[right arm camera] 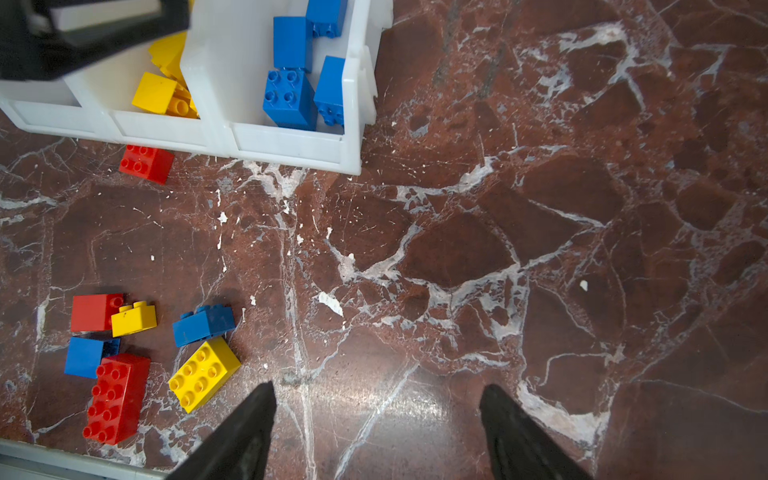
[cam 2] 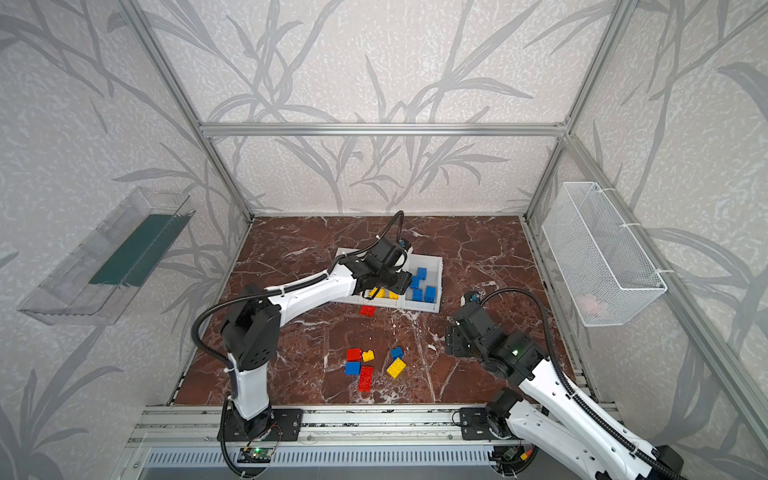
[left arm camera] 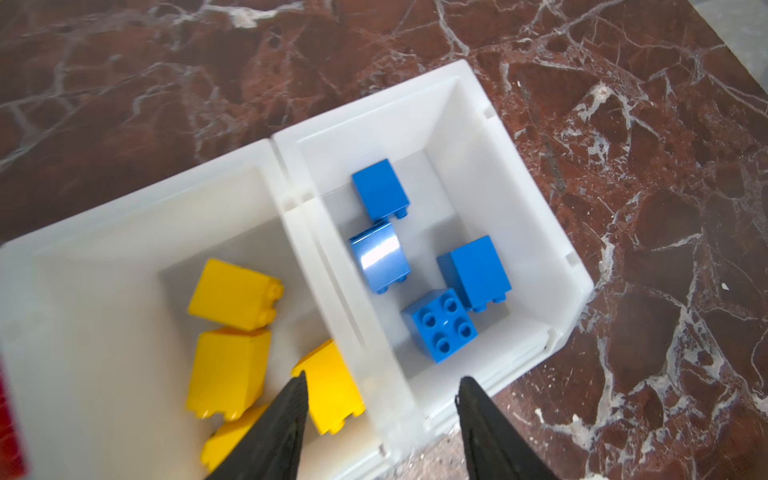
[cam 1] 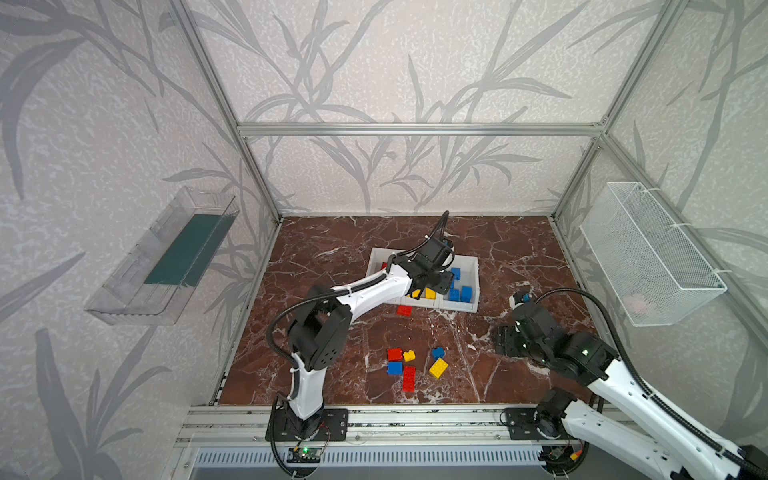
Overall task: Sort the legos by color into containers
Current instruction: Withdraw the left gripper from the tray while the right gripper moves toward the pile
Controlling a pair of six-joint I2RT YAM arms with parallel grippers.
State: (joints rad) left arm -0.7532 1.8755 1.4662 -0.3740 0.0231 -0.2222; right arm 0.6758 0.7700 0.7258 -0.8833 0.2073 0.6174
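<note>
At the back of the counter (cam 1: 332,249), the left arm (cam 1: 374,293) lies across the row of three white bins (cam 1: 459,306), hiding most of the left one; left hand (left arm camera: 382,378) released, empty, above the wall between yellow bricks (left arm camera: 232,291) and blue bricks (left arm camera: 440,324); right hand (right arm camera: 378,388) released over bare counter; wire basket (cam 1: 652,253) and clear tray (cam 1: 166,257) hang on the side walls; one red brick (cam 1: 404,310) lies just before the bins; six loose bricks (cam 1: 409,365) lie near the front; long red brick (cam 1: 409,378) points front to back, long yellow brick (cam 1: 438,368) diagonal, studs up.

Red, blue and yellow studded bricks (right arm camera: 203,374): glossy hard plastic. Three joined white bins (right arm camera: 291,145): smooth, faintly translucent plastic. Red-brown veined worktop (right arm camera: 457,249): polished, marble-like.
</note>
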